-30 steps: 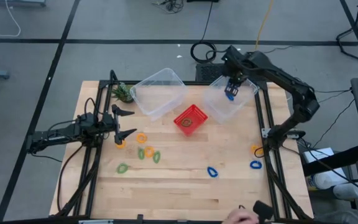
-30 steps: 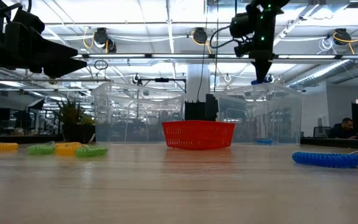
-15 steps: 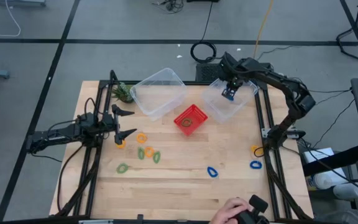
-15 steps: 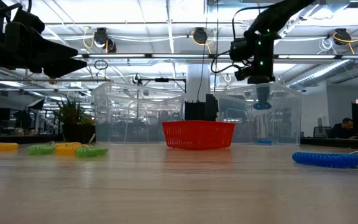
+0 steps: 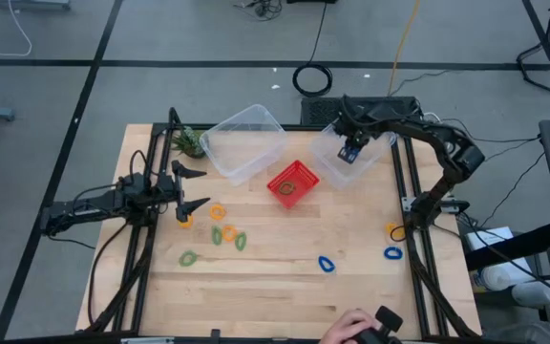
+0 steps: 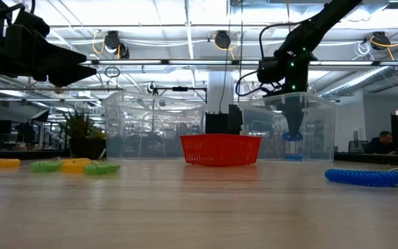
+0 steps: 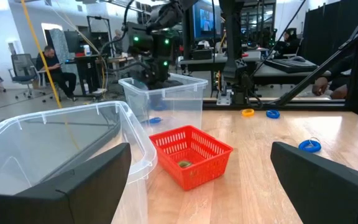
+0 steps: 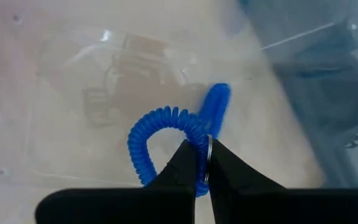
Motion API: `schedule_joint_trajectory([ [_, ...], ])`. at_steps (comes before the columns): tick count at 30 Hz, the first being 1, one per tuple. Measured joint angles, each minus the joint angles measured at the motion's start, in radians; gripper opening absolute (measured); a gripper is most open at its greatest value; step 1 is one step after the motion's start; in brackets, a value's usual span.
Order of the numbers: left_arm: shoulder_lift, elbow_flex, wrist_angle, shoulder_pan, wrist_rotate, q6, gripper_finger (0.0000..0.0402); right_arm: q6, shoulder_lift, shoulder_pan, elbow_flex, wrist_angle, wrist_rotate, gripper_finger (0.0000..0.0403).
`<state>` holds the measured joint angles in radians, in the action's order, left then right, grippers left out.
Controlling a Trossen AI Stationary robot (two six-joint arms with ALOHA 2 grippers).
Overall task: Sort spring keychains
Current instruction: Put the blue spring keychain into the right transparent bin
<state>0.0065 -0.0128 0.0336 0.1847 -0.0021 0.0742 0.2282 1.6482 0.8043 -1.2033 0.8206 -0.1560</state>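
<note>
High view: the right gripper (image 5: pixel 349 153) reaches down inside the right clear bin (image 5: pixel 363 168), jaws clamped on a blue spring keychain (image 8: pixel 166 140) above another blue one (image 8: pixel 215 104) on the bin floor. A red basket (image 5: pixel 292 182) and second clear bin (image 5: pixel 242 141) sit alongside. The left gripper (image 5: pixel 191 187), jaws apart, waits near orange and green keychains (image 5: pixel 225 234) on the table (image 5: pixel 275 287).

A blue spring keychain (image 8: pixel 166 140) hangs pinched inside a clear bin; others lie scattered on the table.
</note>
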Motion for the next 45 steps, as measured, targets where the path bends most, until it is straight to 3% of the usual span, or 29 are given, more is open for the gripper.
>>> schedule_joint_trajectory([
  [12, 0.0, 0.0, 0.0, 0.0, 0.0, 0.0, 0.0395, -0.094, 0.044, -0.035, 0.033, -0.038, 0.004, 0.0004],
  [22, 0.0, 0.0, 0.0, 0.0, 0.0, 0.0, 0.0395, -0.122, 0.119, -0.047, 0.034, -0.054, 0.078, 0.0008],
  [25, 0.0, 0.0, 0.0, 0.0, 0.0, 0.0, 0.0395, -0.144, 0.113, -0.047, 0.033, -0.058, 0.068, 0.0031],
  [36, 0.0, 0.0, 0.0, 0.0, 0.0, 0.0, 0.0395, -0.147, 0.012, -0.062, 0.033, -0.06, 0.013, 0.0178],
  [45, 0.0, 0.0, 0.0, 0.0, 0.0, 0.0, 0.0395, -0.146, -0.127, -0.106, 0.033, -0.033, -0.05, 0.0231],
])
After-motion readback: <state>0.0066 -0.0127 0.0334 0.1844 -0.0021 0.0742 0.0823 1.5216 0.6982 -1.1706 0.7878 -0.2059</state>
